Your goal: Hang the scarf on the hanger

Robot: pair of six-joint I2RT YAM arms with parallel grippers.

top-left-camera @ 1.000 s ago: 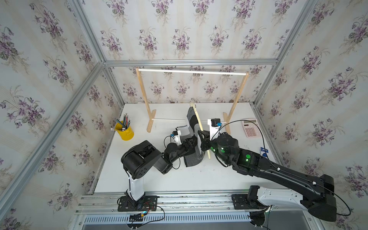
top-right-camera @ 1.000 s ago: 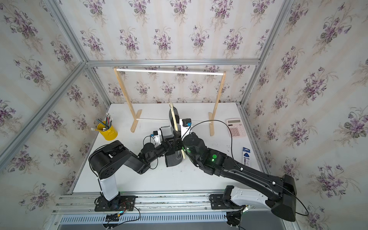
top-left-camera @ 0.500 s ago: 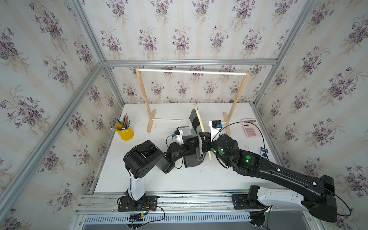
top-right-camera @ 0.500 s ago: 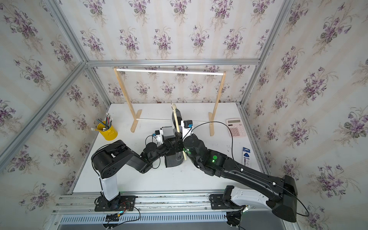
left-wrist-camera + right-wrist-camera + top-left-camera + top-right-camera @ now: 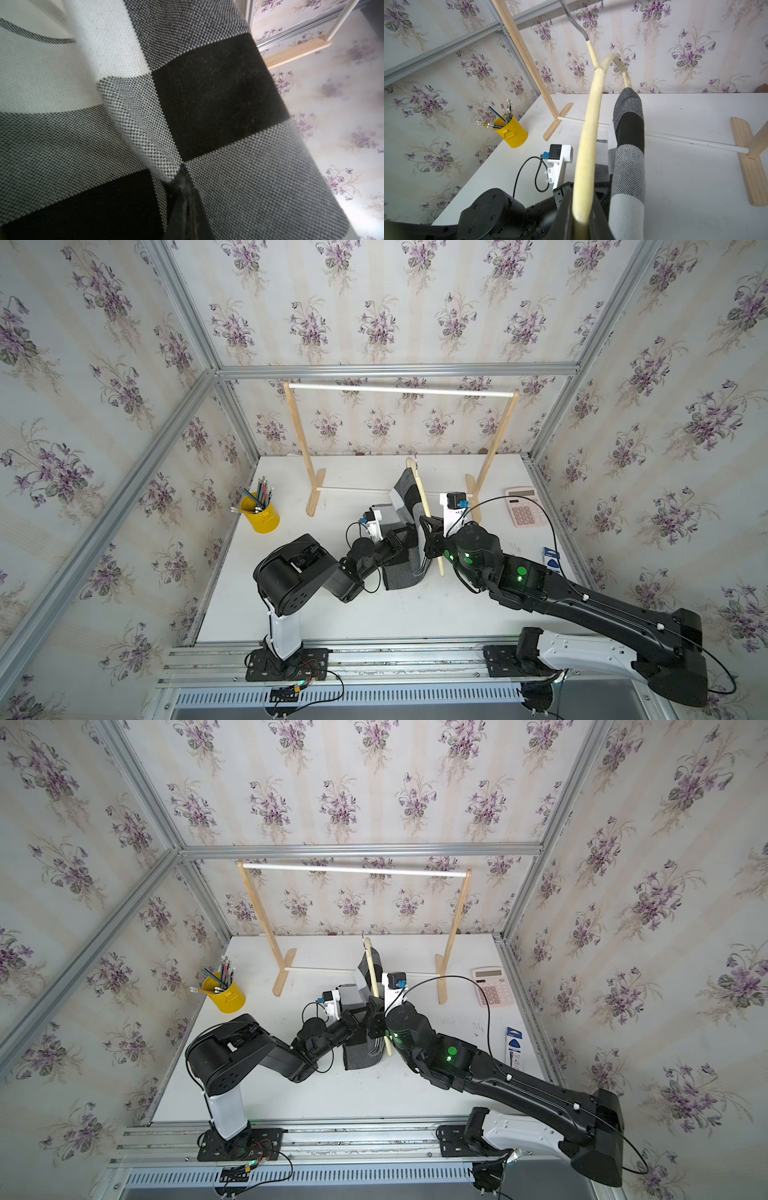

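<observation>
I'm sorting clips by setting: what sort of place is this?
Likely a staged robot test cell, not a real room: floral wallpaper panels set in an aluminium frame, with the left arm and right arm bolted to a rail.

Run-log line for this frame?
left gripper: shut on scarf | right gripper: shut on hanger | scarf: draped over hanger

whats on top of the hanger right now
The scarf is draped over the hanger. The cloth covers the part that carries it, so whether that is the thin lower bar cannot be seen.
</observation>
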